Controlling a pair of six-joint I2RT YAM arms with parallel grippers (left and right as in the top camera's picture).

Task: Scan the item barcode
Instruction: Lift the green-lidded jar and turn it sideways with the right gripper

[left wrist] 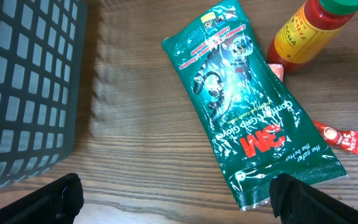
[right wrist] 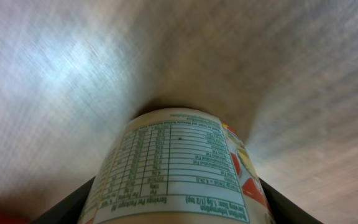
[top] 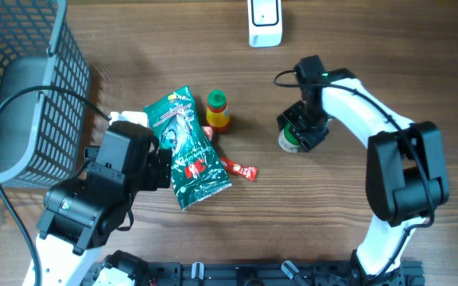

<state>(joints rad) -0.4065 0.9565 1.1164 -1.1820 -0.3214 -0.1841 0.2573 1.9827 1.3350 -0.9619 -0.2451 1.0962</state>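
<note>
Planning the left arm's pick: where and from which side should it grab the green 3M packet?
The green 3M packet lies flat, so only an edge can be pinched. Probably best: the sealed short end nearest the open left gripper, at its corner toward the basket, from above. The sauce bottle and red sachet crowd the opposite side.

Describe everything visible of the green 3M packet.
The green 3M packet is a glossy, crinkled plastic pouch with red 3M lettering and white print. It lies flat, slanted, on the wooden table, nothing gripping it. A red sachet meets one long edge; a sauce bottle sits close by.
</note>
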